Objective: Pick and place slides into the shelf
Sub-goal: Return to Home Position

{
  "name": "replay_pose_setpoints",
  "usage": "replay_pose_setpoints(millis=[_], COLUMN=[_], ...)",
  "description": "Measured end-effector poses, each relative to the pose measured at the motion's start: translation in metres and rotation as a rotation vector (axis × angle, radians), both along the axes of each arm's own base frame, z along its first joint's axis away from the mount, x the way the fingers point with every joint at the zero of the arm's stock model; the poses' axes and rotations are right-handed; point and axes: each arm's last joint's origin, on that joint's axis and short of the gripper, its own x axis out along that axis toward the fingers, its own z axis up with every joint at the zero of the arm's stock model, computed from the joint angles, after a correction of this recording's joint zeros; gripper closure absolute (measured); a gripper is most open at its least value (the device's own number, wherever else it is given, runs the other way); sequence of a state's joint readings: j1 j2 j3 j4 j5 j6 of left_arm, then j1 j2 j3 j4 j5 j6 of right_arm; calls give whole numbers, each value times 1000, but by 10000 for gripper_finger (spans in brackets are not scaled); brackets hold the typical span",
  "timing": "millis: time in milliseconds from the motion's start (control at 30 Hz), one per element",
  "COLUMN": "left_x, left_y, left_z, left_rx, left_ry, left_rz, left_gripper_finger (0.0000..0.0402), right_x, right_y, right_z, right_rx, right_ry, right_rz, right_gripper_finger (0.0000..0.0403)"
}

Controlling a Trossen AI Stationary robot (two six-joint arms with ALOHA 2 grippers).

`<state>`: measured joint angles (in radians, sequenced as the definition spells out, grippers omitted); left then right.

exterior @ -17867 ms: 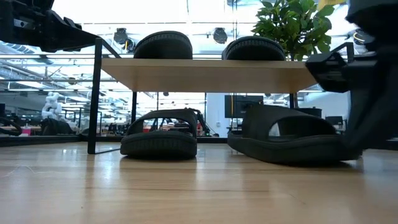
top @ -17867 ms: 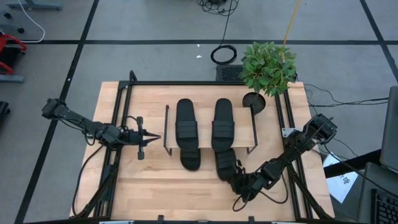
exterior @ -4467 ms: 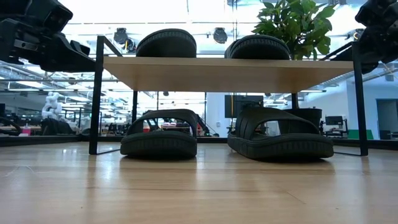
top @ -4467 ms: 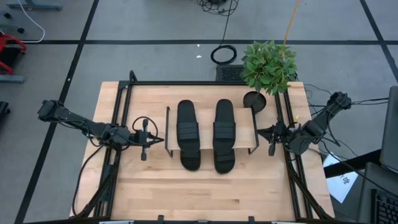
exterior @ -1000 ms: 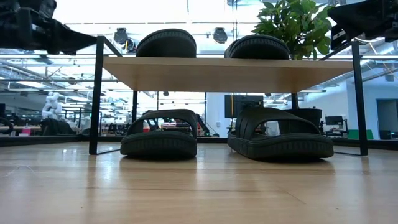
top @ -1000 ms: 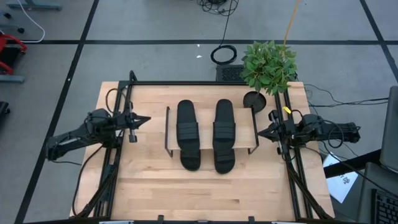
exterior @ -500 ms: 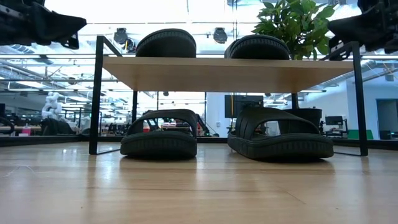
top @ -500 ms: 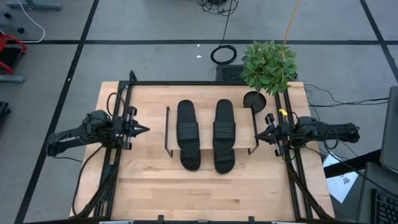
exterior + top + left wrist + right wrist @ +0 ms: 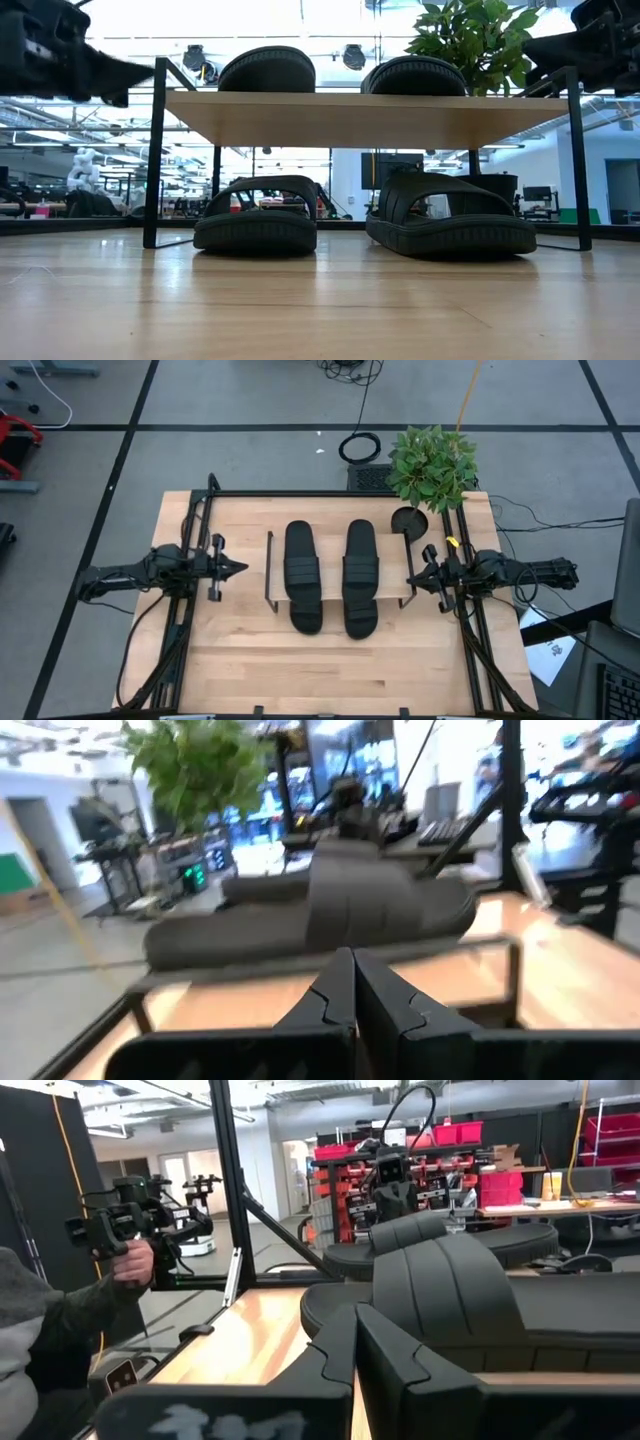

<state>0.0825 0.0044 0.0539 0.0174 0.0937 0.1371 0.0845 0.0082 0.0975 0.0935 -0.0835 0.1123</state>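
Observation:
The shelf [image 9: 331, 565] is a light-wood board on thin black end frames in the middle of the table. Two black slides [image 9: 301, 563] [image 9: 360, 558] lie sole-down on its top board. Two more [image 9: 256, 220] [image 9: 450, 215] rest on the tabletop under the board, their ends sticking out toward the near edge [image 9: 306, 616] [image 9: 361, 618]. My left gripper [image 9: 240, 569] hovers shut just left of the shelf's left end frame. My right gripper [image 9: 409, 578] hovers shut at the right end frame. Both point at the shelf and hold nothing.
A leafy plant [image 9: 432, 465] stands in a round dark pot [image 9: 408, 522] in the table's far right corner. Black frame rails [image 9: 190, 590] run along both table sides. Beyond the table a person's hand [image 9: 135, 1260] holds a device. Bare wood lies toward the near edge [image 9: 330, 670].
My left gripper has shifted slightly toward the table's far edge and away from the shelf, staying shut, and its arm now lies level across the left rail. My right gripper has risen from beside the lower right slide to the shelf's right end frame. The right slide under the board now lies straight; the other slides and shelf have barely moved.

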Motion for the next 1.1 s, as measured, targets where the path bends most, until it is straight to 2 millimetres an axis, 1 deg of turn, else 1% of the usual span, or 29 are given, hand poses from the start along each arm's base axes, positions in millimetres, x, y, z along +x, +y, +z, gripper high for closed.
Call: replay_pose_setpoints(millis=[100,567,667,833,1100], left_x=[1,1,1,1,1], left_y=[0,0,0,0,0], left_z=[-6,-6,-6,-6,-6], left_rx=[7,-13,-21,-58,-67], left_ry=[18,15,15,17,18], left_rz=[23,18,13,9,8], left_gripper_finger=[401,401,400,396,401], right_x=[0,0,0,1,0], right_y=[0,0,0,0,0], right_z=[0,1,0,-4,6], right_rx=[-8,-21,-50,-65,-85], right_ry=[-4,-7,-11,-11,-126], right_rz=[-1,-5,-8,-13,-24], right_gripper_finger=[403,403,403,403,403])
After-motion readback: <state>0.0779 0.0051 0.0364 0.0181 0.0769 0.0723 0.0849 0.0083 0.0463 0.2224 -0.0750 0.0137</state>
